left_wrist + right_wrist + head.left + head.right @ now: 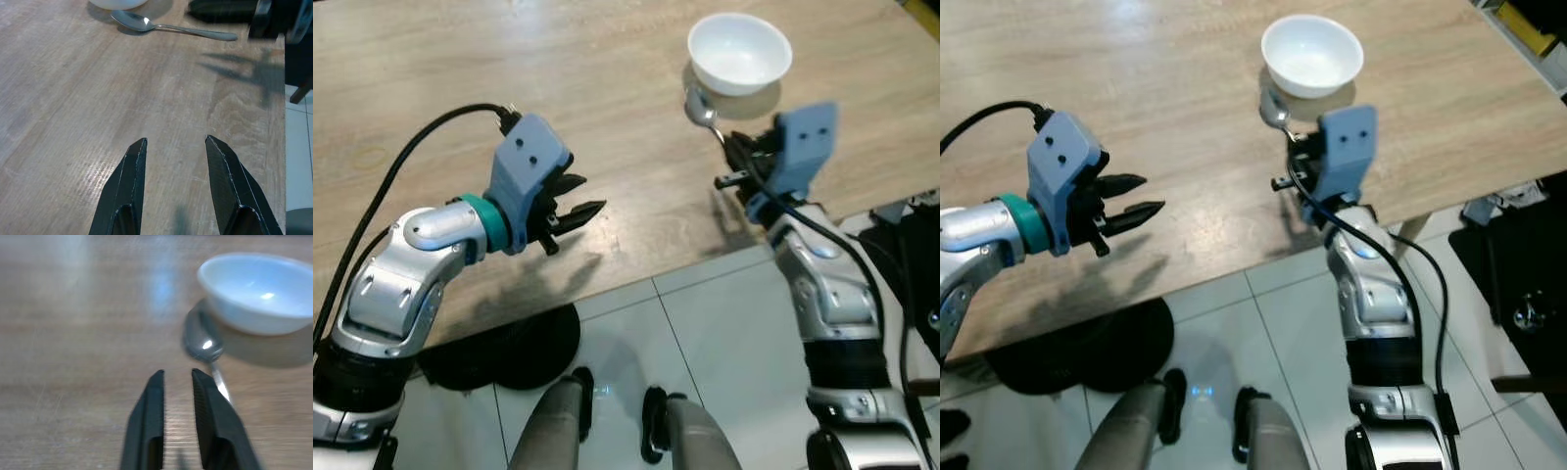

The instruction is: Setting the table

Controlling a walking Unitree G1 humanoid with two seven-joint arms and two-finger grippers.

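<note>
**Bowl and spoon down, end effectors empty**

We see the white bowl (pixel 740 51) at upper right on the table (pixel 460 69), spoon (pixel 700 106) just beside it. Right end effector (pixel 177 382) hovers over the spoon handle, fingers slightly apart, gripping nothing. Left end effector (pixel 579 213) is open, empty, centre left. We judge placement mostly done; other settings unclear.

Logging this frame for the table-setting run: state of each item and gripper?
bowl: upright, empty, on the table.
spoon: lying flat beside the bowl, bowl-end up, not held.
left gripper: open, empty, above bare table.
right gripper: slightly open, empty, over the spoon handle.
</note>
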